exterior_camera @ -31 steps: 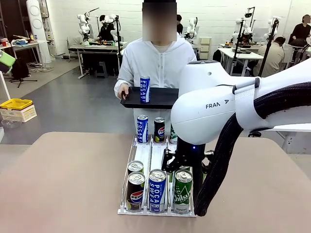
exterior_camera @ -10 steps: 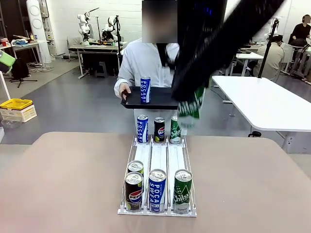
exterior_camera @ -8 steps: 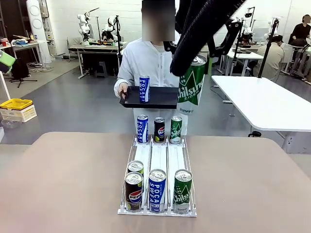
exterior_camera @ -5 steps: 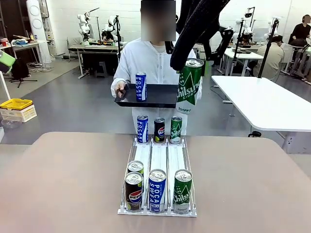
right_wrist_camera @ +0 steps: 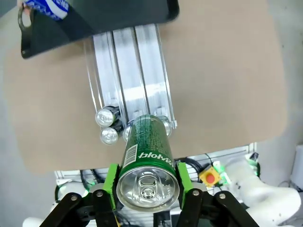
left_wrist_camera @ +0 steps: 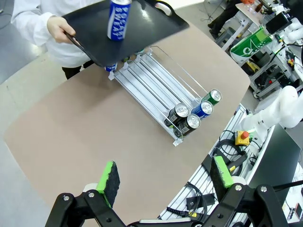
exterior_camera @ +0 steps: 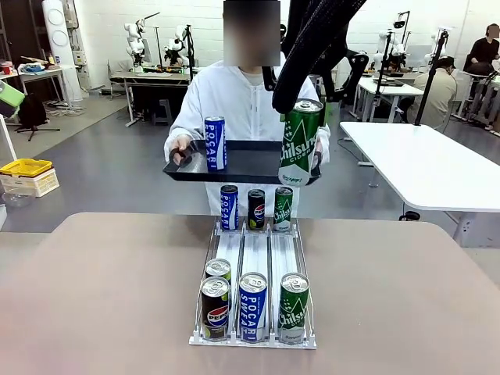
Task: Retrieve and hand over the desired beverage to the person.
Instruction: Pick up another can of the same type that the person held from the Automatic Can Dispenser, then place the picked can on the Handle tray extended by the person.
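Note:
My right gripper (right_wrist_camera: pixel 147 185) is shut on a green Chilsung can (exterior_camera: pixel 299 144), holding it by the top, upright and high above the table. In the left wrist view the green can (left_wrist_camera: pixel 258 41) hangs well short of the tray. The person (exterior_camera: pixel 242 98) in a white hooded jacket stands at the far side. With both hands they hold a black tray (exterior_camera: pixel 242 166) over the rack's far end. A blue Pocari can (exterior_camera: pixel 214 144) stands on the tray. My left gripper (left_wrist_camera: pixel 165 175) hovers open high over the table with nothing between its fingers.
A clear three-lane rack (exterior_camera: pixel 254 250) sits mid-table. Three cans (exterior_camera: pixel 256 208) stand at its far end and several cans (exterior_camera: pixel 252 306) at its near end. Bare tabletop (exterior_camera: pixel 101 289) lies on both sides. A white table (exterior_camera: pixel 422 164) stands to the right.
My right arm has brought the green can higher, level with the tray. The person has pushed the tray forward and down, over the rack's far end.

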`<state>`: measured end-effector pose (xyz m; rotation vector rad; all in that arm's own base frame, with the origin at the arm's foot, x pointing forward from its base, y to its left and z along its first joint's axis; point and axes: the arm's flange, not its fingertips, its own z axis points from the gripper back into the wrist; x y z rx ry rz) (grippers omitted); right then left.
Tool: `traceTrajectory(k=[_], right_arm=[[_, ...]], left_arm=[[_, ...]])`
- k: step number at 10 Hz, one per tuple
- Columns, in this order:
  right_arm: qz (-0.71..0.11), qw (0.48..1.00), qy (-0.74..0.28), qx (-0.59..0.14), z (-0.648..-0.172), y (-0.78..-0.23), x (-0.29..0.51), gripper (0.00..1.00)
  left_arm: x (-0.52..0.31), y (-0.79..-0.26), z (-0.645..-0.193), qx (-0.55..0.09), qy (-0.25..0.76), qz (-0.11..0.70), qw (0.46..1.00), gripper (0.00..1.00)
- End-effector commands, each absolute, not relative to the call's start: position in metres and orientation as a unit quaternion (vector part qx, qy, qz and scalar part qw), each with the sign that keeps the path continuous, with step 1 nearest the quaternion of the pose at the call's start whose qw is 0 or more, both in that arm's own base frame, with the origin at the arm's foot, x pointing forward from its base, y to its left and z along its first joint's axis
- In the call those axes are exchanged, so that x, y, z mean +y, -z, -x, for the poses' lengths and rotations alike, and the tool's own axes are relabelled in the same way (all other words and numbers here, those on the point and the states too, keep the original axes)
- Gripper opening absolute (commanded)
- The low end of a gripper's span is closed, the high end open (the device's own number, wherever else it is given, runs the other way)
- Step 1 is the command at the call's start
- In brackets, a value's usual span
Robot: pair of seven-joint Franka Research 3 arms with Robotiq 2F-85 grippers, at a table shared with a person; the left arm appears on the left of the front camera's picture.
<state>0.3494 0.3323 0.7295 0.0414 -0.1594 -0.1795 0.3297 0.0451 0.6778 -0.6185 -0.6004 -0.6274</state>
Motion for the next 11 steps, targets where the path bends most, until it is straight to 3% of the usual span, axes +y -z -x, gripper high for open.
traceTrajectory(k=[1, 11], right_arm=[[-0.016, 0.991, 0.096, -0.088, -0.3465, -0.7321, 0.3284, 0.00], [-0.016, 0.991, 0.096, -0.088, -0.3465, -0.7321, 0.3284, 0.00]], left_arm=[[0.0457, -0.6777, -0.3293, -0.290, 0.304, 0.295, 0.858, 1.00], [0.0457, -0.6777, -0.3293, -0.290, 0.304, 0.295, 0.858, 1.00]])
